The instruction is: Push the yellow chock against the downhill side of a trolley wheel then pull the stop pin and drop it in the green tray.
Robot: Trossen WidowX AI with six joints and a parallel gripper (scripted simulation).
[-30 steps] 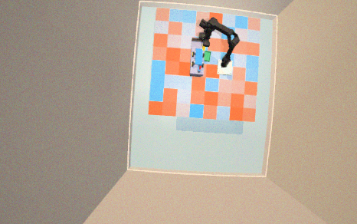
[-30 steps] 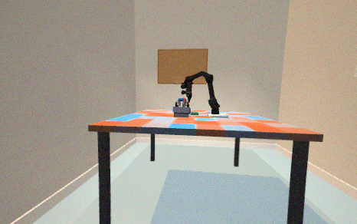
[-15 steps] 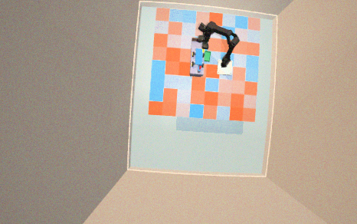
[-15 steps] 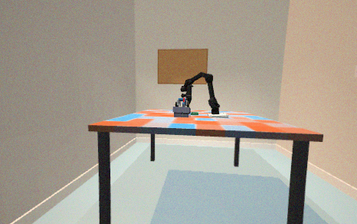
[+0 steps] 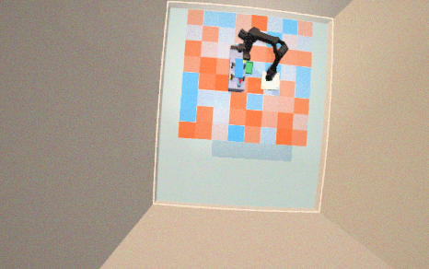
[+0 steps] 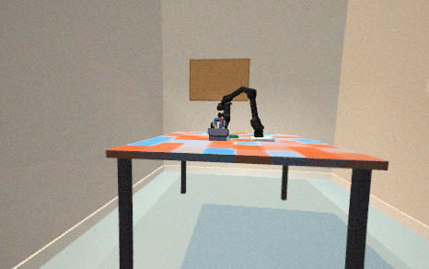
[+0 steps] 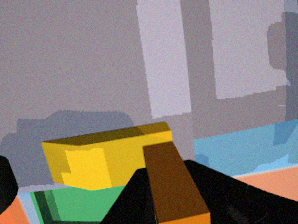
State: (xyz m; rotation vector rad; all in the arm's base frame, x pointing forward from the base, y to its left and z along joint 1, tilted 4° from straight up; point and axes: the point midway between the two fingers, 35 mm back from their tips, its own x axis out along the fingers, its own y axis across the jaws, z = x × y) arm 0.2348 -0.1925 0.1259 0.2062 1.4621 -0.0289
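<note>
My gripper (image 5: 247, 57) (image 7: 164, 174) is shut on the handle of the yellow chock (image 5: 244, 62) (image 7: 95, 167). The wedge hangs in the air over the near edge of the grey ramp (image 5: 235, 57) (image 6: 218, 134) (image 7: 65, 60), partly covering the green tray (image 5: 249, 67) (image 6: 234, 136) (image 7: 90, 202) in the wrist view. The black rubber base is not visible. The blue trolley (image 5: 239, 67) stands on the ramp. Its red-headed stop pin (image 5: 239, 81) (image 6: 221, 120) is at the end away from my gripper. A black round part, probably a wheel (image 7: 6, 185), shows at the wrist view's left edge.
The arm's base (image 5: 270, 77) (image 6: 258, 131) stands on a white plate (image 5: 271, 87) to the right of the tray. The patchwork table top (image 5: 253, 117) (image 6: 175, 147) lies around them. A raised block stands at the ramp's downhill end, close to the arm.
</note>
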